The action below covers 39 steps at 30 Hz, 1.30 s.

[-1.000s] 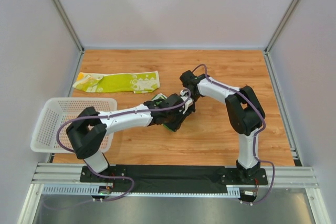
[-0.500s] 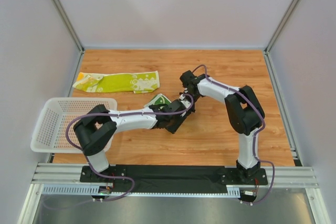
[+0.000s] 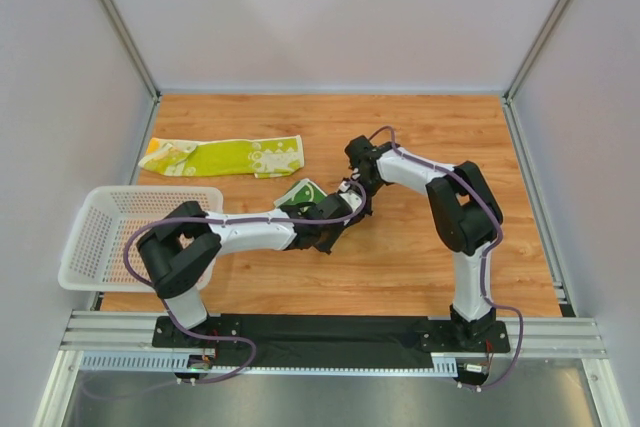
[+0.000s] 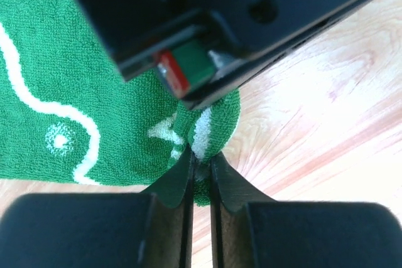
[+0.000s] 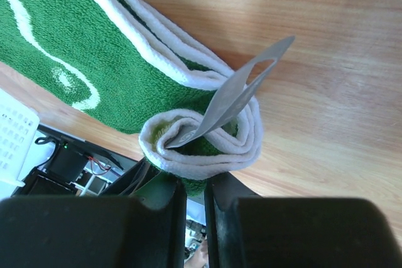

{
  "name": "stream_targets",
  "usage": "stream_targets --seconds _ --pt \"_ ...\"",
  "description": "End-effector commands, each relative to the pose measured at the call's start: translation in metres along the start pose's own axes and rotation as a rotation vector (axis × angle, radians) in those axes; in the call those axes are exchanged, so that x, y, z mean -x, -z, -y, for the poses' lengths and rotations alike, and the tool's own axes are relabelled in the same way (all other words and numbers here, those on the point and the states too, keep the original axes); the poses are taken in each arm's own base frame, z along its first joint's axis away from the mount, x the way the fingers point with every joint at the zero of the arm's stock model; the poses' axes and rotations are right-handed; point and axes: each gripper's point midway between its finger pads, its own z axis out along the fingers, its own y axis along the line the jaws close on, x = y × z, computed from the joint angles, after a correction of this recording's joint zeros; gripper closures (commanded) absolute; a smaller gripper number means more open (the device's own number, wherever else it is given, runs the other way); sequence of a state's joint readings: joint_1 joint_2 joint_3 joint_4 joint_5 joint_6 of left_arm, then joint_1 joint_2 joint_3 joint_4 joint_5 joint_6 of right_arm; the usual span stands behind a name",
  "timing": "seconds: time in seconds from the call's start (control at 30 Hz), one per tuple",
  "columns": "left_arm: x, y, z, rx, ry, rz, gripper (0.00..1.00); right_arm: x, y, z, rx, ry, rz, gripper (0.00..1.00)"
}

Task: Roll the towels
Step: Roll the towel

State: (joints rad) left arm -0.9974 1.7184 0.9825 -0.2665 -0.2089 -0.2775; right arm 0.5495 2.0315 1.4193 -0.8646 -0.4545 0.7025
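Observation:
The dark green towel (image 3: 303, 191) with white swirls lies mid-table, mostly hidden under both arms. My left gripper (image 4: 200, 156) is shut on a pinched fold of this green towel (image 4: 69, 86), with the cloth bunched between its fingers. My right gripper (image 5: 195, 179) is shut on the rolled end of the towel (image 5: 201, 139), a tight coil with white edging and a grey label (image 5: 246, 91) sticking out. In the top view the left gripper (image 3: 338, 217) and the right gripper (image 3: 356, 190) meet over the towel. The lime-yellow towel (image 3: 225, 157) lies flat at the back left.
A white mesh basket (image 3: 95, 232) sits at the left edge, beside the left arm's base. Grey walls close the table at the back and on both sides. The right gripper's black body fills the top of the left wrist view.
My left gripper has closed on a fold of the green towel, and the left arm has stretched out lower. The right gripper has kept its grip on the rolled end.

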Motion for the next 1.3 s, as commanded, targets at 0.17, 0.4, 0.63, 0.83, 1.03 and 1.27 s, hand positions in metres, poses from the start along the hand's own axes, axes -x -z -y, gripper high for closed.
stream_targets --seconds 0.17,0.4,0.63,0.83,1.03,1.27 --pt "0.005 0.022 0.031 -0.188 -0.012 -0.071 1.0 0.001 0.008 0.017 0.015 -0.008 -0.013 0.72" --pt "0.015 0.043 0.053 -0.329 0.058 -0.108 1.0 0.02 0.011 0.034 -0.054 0.001 0.046 0.51" --pt "0.015 0.048 0.046 -0.35 0.143 -0.116 1.0 0.029 0.009 0.054 -0.108 -0.01 0.077 0.57" --pt "0.012 0.045 0.046 -0.369 0.181 -0.132 1.0 0.036 0.015 0.058 -0.125 -0.015 0.101 1.0" --pt "0.012 0.046 0.048 -0.407 0.238 -0.163 1.0 0.041 0.023 0.064 -0.155 -0.003 0.116 0.8" --pt "0.009 0.053 0.038 -0.422 0.366 -0.256 1.0 0.058 0.043 0.088 -0.181 -0.05 0.154 0.53"
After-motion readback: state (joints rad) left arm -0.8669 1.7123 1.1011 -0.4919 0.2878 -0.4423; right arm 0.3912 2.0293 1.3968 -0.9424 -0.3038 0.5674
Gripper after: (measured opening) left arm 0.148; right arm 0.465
